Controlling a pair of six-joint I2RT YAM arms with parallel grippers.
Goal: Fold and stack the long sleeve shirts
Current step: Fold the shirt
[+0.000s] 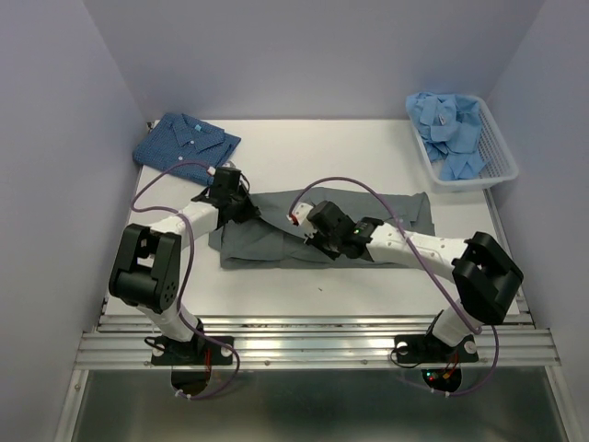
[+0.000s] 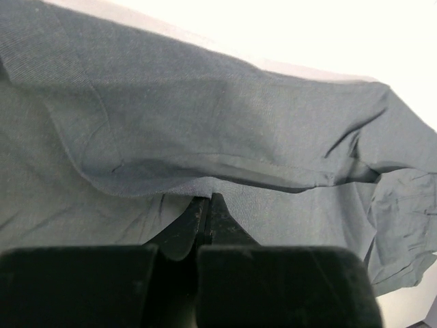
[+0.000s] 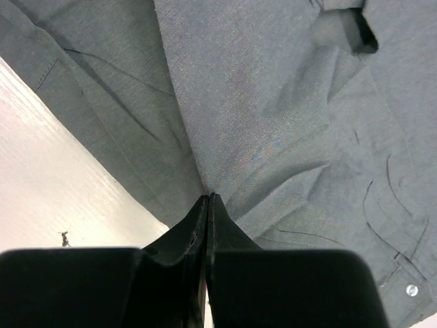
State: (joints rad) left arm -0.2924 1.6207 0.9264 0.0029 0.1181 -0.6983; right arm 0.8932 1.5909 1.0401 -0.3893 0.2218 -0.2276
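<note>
A plain dark grey shirt (image 1: pixel 276 235) lies spread across the middle of the table. My left gripper (image 1: pixel 241 204) is shut on a fold of its upper left edge; in the left wrist view the jaws (image 2: pixel 207 199) pinch the hem of the grey cloth (image 2: pixel 205 116). My right gripper (image 1: pixel 317 241) is shut on the shirt's lower middle edge; in the right wrist view the closed tips (image 3: pixel 209 198) hold a pleat of the grey cloth (image 3: pixel 273 102). A folded dark blue patterned shirt (image 1: pixel 184 145) lies at the back left. Light blue shirts (image 1: pixel 451 129) fill the basket.
A white slatted plastic basket (image 1: pixel 502 157) stands at the back right corner. The table's white top (image 1: pixel 322 147) ends at a metal rail along the near edge (image 1: pixel 313 336). Walls close in the left, back and right sides.
</note>
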